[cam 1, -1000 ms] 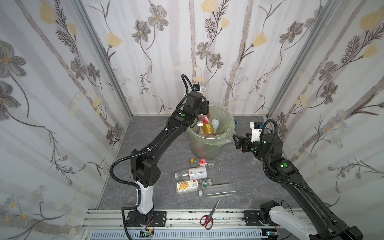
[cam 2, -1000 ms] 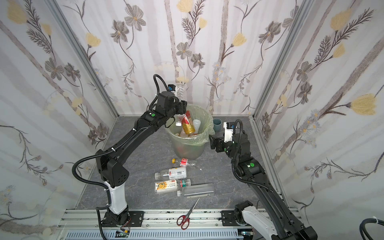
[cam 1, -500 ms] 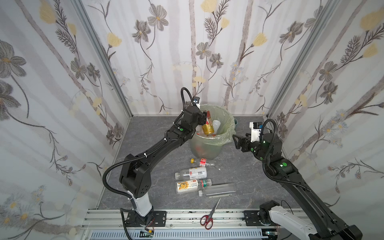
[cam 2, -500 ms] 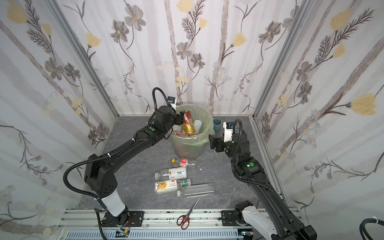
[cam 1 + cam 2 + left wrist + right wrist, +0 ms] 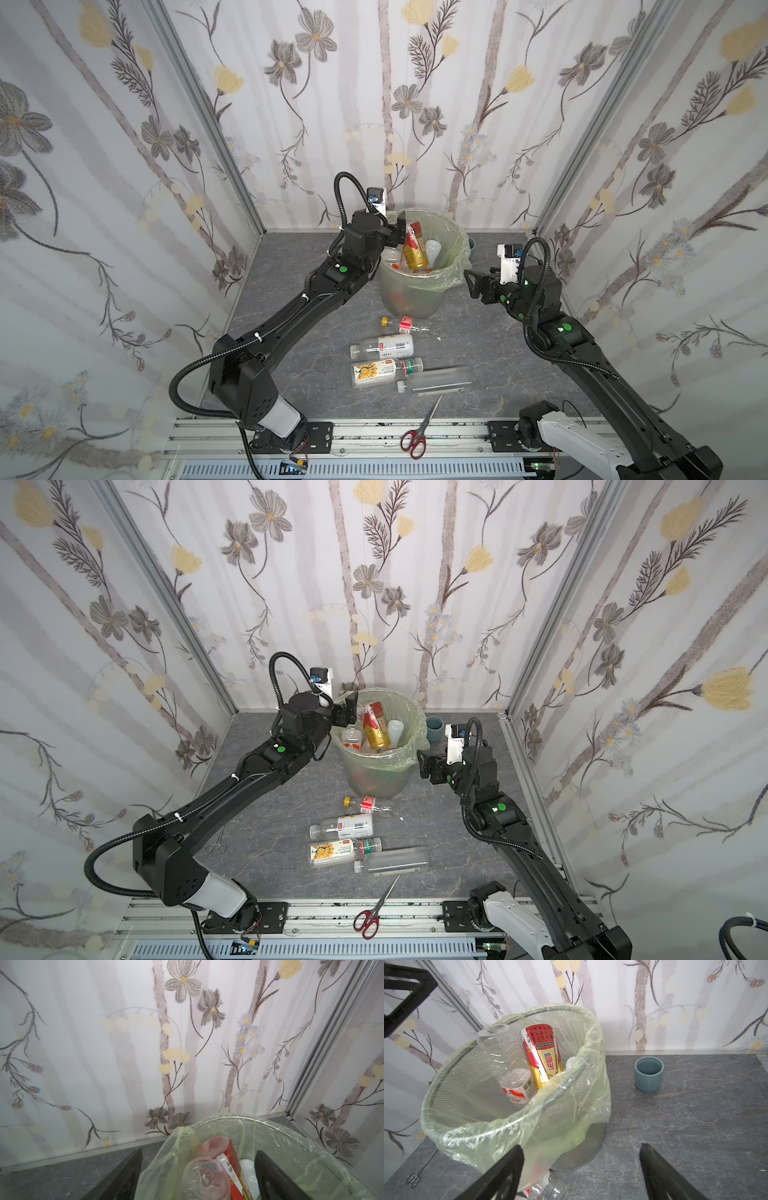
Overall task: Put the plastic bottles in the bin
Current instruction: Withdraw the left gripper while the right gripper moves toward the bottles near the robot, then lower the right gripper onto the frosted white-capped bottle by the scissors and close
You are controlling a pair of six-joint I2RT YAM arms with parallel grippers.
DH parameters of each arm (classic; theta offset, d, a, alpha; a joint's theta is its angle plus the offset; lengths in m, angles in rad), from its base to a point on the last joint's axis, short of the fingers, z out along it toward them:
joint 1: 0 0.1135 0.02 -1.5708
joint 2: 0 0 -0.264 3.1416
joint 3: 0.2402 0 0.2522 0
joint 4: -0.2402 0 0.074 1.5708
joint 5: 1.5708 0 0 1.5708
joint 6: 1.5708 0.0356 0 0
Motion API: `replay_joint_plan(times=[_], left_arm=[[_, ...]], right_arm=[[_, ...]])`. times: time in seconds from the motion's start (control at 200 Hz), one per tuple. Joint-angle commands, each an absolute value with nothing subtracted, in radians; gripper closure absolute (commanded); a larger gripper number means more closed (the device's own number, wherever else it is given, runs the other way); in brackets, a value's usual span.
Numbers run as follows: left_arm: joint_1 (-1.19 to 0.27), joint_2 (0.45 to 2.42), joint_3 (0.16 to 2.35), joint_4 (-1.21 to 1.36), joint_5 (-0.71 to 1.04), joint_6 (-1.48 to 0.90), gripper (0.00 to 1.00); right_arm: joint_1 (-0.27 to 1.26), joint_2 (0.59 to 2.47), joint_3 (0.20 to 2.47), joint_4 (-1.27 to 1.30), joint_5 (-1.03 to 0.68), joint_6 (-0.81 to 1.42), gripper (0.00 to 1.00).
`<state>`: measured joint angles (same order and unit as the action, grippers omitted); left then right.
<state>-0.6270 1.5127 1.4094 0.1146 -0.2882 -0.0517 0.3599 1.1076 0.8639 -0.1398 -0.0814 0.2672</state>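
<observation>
Our left hand [image 5: 198, 1151] is spread above the bin [image 5: 457, 266]; our right hand [image 5: 471, 284], spread and empty, hovers beside it.

Your L arm [image 5: 299, 311] & R arm [image 5: 590, 365]: matte black boxy links, white base sleeves [image 5: 284, 417], green dot stickers [image 5: 343, 269]. Black corrugated cable [image 5: 171, 388] loops per arm, white zip ties [image 5: 258, 337]. White cam mounts [image 5: 509, 259] at wrists. L gripper [image 5: 198, 1152] fingers [image 5: 124, 1176]: black wedges.
</observation>
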Motion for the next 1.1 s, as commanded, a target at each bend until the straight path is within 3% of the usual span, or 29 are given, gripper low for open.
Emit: replay_joint_plan(times=[0.0,0.335,0.505,0.925,1.095], left_arm=[[-0.612,1.442,1.349,0.123,-0.300,-0.080,0.14],[-0.525,1.158,1.025,-0.082,-0.267,-0.269,0.15],[-0.508,1.066,0.929,-0.225,-0.225,-0.357,0.15],[-0.494,1.083,0.856,-0.329,-0.024,-0.382,0.15],[-0.478,1.090,0.842,-0.334,0.025,-0.380,0.15]], right_arm=[[0.361,1.098,0.870,-0.130,-0.116,0.245,0.12],[0.427,1.043,0.829,-0.284,-0.142,0.170,0.13],[0.457,0.999,0.782,-0.330,-0.136,0.260,0.15],[0.550,1.007,0.650,-0.386,-0.133,0.383,0.15],[0.655,1.046,0.695,-0.445,-0.122,0.285,0.13]])
